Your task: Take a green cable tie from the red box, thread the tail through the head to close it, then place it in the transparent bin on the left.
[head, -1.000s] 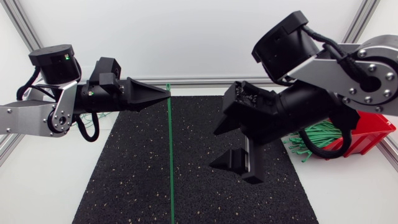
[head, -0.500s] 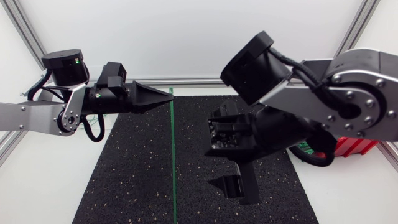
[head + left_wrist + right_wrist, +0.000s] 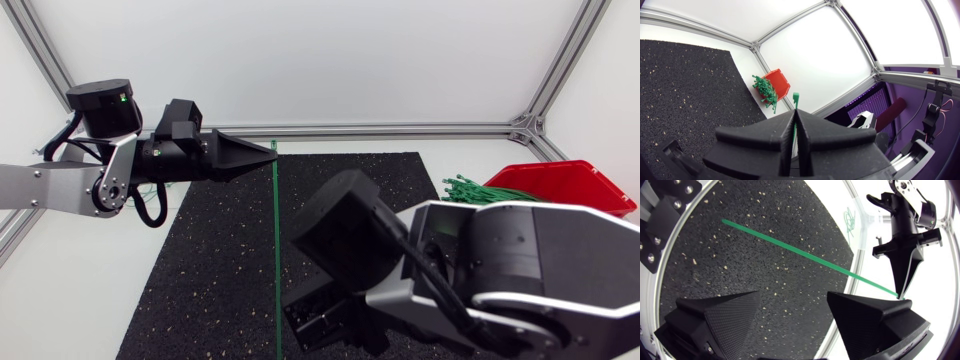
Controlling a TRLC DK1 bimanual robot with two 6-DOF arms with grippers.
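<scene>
One green cable tie (image 3: pixel 276 250) runs straight over the black mat (image 3: pixel 200 280). I see my left gripper (image 3: pixel 270 153) clamped near its head, and my right gripper (image 3: pixel 792 312) spread wide well in front of it.

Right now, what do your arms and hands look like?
My left arm and right arm have silver-grey links, black joints and black cables. A green light glows on the left one. My left hand and right hand are matte black, with two wedge-shaped fingers.
</scene>
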